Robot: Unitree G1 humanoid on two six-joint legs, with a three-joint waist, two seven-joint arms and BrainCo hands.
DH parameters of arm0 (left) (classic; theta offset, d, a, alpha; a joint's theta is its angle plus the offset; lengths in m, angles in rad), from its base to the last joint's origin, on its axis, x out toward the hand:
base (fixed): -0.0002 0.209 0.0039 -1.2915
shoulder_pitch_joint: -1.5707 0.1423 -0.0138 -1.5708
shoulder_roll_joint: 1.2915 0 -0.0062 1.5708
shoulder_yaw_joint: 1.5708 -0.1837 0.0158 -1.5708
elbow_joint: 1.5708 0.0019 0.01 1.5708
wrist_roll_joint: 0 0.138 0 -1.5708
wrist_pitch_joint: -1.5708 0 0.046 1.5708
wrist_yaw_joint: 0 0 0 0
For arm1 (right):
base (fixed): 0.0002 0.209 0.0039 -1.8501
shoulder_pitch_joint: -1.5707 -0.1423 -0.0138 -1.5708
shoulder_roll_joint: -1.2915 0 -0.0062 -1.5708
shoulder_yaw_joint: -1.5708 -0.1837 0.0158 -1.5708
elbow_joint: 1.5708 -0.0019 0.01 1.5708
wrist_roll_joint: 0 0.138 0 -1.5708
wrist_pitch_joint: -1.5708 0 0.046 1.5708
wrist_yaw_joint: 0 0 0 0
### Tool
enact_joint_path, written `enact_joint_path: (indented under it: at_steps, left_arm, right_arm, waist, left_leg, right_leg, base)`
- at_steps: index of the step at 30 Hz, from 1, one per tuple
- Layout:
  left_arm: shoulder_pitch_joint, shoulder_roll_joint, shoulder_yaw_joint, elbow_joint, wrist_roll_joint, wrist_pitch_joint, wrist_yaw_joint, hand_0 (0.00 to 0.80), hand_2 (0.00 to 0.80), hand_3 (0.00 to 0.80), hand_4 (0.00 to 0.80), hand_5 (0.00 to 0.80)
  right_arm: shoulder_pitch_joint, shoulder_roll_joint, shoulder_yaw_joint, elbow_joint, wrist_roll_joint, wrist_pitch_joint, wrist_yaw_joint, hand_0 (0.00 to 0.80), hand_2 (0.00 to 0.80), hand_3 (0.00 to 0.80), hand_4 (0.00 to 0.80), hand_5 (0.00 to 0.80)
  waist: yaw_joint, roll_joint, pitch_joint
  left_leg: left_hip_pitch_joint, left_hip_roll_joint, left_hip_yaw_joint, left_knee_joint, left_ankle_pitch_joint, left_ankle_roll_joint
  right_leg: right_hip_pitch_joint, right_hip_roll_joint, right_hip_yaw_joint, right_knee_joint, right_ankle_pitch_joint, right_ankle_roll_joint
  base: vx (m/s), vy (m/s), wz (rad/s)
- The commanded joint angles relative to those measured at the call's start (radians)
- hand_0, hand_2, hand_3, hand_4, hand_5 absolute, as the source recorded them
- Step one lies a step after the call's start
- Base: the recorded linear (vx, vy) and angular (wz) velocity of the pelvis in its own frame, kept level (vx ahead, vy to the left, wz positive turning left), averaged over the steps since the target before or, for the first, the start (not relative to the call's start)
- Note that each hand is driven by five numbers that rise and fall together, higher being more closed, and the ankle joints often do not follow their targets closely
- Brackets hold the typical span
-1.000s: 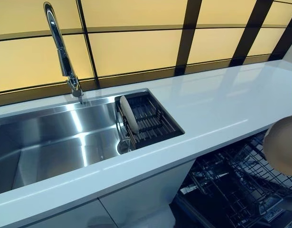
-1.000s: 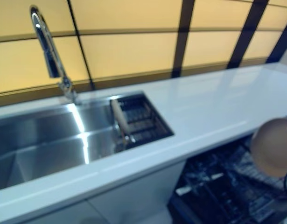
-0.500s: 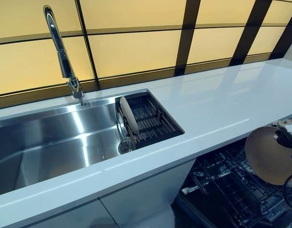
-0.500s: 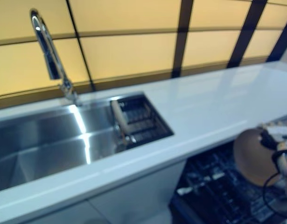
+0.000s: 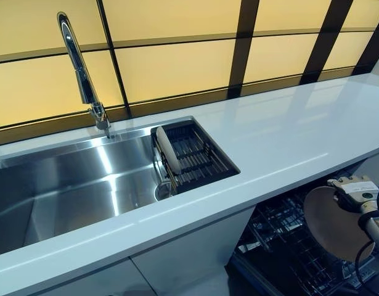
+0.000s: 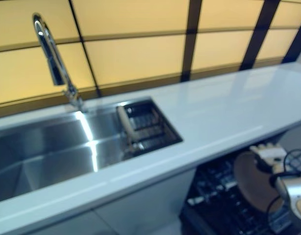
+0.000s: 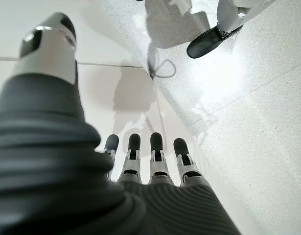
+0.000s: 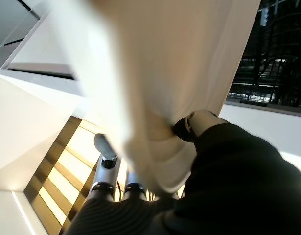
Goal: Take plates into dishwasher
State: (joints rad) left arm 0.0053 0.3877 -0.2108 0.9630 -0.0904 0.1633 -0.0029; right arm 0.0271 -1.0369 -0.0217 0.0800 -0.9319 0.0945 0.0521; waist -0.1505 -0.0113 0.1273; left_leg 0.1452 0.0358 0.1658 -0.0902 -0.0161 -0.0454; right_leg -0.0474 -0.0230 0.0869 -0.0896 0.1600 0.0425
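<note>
My right hand (image 5: 362, 200) is shut on a beige plate (image 5: 332, 223) and holds it tilted on edge over the open dishwasher's lower rack (image 5: 278, 243), below the counter edge. In the right wrist view the plate (image 8: 160, 73) fills most of the picture, with my thumb (image 8: 199, 122) pressed on its rim. A second beige plate (image 5: 167, 150) stands on edge in the dark drainer basket (image 5: 201, 157) in the sink. My left hand (image 7: 145, 164) shows only in its wrist view, fingers straight, hanging by the floor, empty.
A steel sink (image 5: 66, 179) with a tall chrome tap (image 5: 81, 71) lies at the left. The white counter (image 5: 288, 132) runs across to the right above the dishwasher. A white cabinet front (image 5: 189, 253) stands left of the dishwasher opening.
My right hand has carried the plate leftward and lower over the dishwasher rack, and the hand now shows behind the plate. The plate in the sink basket has not moved.
</note>
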Motion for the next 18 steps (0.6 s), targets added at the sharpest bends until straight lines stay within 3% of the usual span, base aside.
enact_joint_path:
  at_steps: [1,18]
  left_arm:
    - [-0.014,0.027,0.040,0.010,0.055,-0.002,0.006,0.000,0.000,0.000,0.000,0.000]
    - [-0.013,0.016,0.023,-0.016,0.058,0.012,0.023,0.000,0.000,0.000,0.000,0.000]
  right_arm:
    - [-0.063,0.024,0.031,-0.053,-0.003,0.026,0.029,0.800,0.800,0.800,0.800,0.800]
    - [-0.092,0.109,0.174,-0.043,-0.057,0.067,0.103,0.800,0.800,0.800,0.800,0.800]
  waist:
    - [0.024,-0.030,-0.017]
    - [0.042,-0.025,-0.008]
  left_leg:
    - [-0.031,-0.017,-0.020,0.003,0.002,0.041]
    - [-0.034,-0.021,-0.025,0.003,0.005,0.044]
  right_leg:
    - [0.051,-0.045,-0.010,0.009,-0.041,0.102]
    - [0.051,-0.050,-0.021,0.010,-0.040,0.104]
  base:
    - [0.000,0.000,0.00]
    - [0.000,0.000,0.00]
